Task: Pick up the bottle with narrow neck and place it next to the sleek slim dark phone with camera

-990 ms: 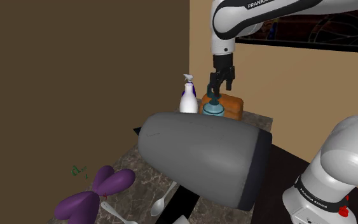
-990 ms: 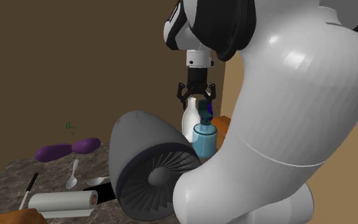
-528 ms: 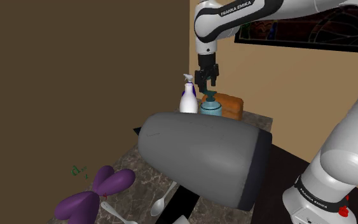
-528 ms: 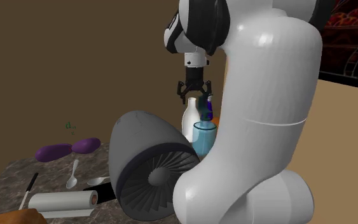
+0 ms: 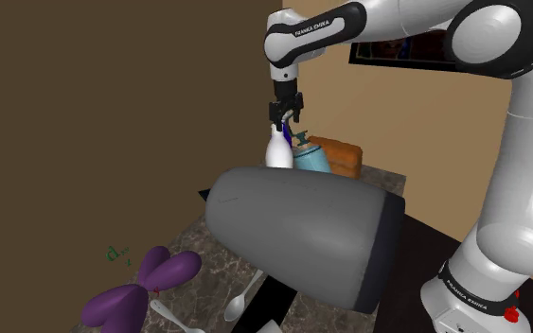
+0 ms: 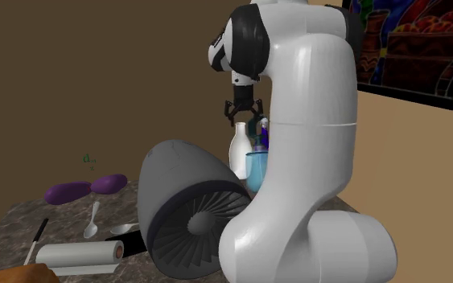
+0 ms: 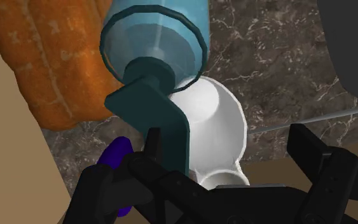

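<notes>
A white bottle with a narrow neck (image 5: 279,151) stands upright at the back of the marble top, close beside a blue pump bottle (image 5: 313,158). My gripper (image 5: 284,112) hangs open just above the white bottle's top, fingers pointing down. From the side, the gripper (image 6: 241,110) is over the white bottle (image 6: 239,149). Looking down from the wrist, the white bottle (image 7: 212,124) lies between my spread fingers (image 7: 323,172) without being clasped, and the blue bottle (image 7: 155,38) and its teal pump head sit beside it. A flat black thing (image 5: 274,298), perhaps the phone, is partly hidden under the grey body.
A big grey engine-shaped body (image 5: 297,232) lies across the middle of the top. An orange loaf (image 5: 345,156) sits behind the bottles by the wall. Nearer the front lie a purple object (image 5: 141,284), a spoon (image 5: 239,301) and a paper roll (image 6: 80,255).
The gripper has moved up and toward the shoulder view's left, from over the blue pump bottle to over the white bottle. Its fingers stayed open.
</notes>
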Action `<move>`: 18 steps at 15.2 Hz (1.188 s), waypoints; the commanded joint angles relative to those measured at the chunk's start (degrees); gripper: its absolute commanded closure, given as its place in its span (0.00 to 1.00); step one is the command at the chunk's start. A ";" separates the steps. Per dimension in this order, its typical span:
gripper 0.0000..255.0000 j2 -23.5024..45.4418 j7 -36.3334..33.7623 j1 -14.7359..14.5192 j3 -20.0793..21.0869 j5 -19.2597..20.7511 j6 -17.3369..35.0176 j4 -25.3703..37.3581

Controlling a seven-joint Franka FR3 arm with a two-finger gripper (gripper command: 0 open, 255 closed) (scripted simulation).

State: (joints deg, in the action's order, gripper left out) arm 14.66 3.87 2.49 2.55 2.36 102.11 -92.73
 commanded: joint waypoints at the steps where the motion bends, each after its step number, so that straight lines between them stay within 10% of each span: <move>1: 0.00 4.63 0.12 -0.07 -0.15 0.67 -0.79 6.13; 17: 0.00 5.01 0.04 0.06 -0.24 0.76 4.90 0.83; 18: 1.00 5.01 0.04 0.06 -0.24 0.76 4.90 0.83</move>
State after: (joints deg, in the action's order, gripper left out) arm 19.59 3.91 2.57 2.29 3.14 107.03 -91.83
